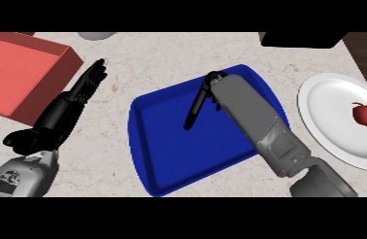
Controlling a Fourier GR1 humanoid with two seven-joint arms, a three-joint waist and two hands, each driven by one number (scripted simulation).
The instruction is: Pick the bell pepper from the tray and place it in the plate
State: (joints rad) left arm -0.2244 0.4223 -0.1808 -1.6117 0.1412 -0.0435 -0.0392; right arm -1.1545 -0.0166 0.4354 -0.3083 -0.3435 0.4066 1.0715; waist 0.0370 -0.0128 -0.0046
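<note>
Right hand (pixel 195 108): my fingers hung straight over tray (pixel 188 158); bell pepper (pixel 359 113) sat on plate (pixel 316 90), well right of them. Left hand (pixel 69 106): fingers open.

I counted one blue tray (pixel 154 177). To its right lay one white plate (pixel 324 111), and on that plate sat one red bell pepper (pixel 359 113). Left of the tray stood one red box (pixel 28 73). Beyond the tray's far right corner there was one black block (pixel 301 39). Beyond its far left corner there was one pale grey round thing (pixel 97 35), cut off by the view's edge, so I could not tell what it was. Of my own I counted two hands, my left hand (pixel 68 104) left of the tray and my right hand (pixel 195 107) over it. I also counted two grey forearms, my left forearm (pixel 28 177) and my right forearm (pixel 251 111).
</note>
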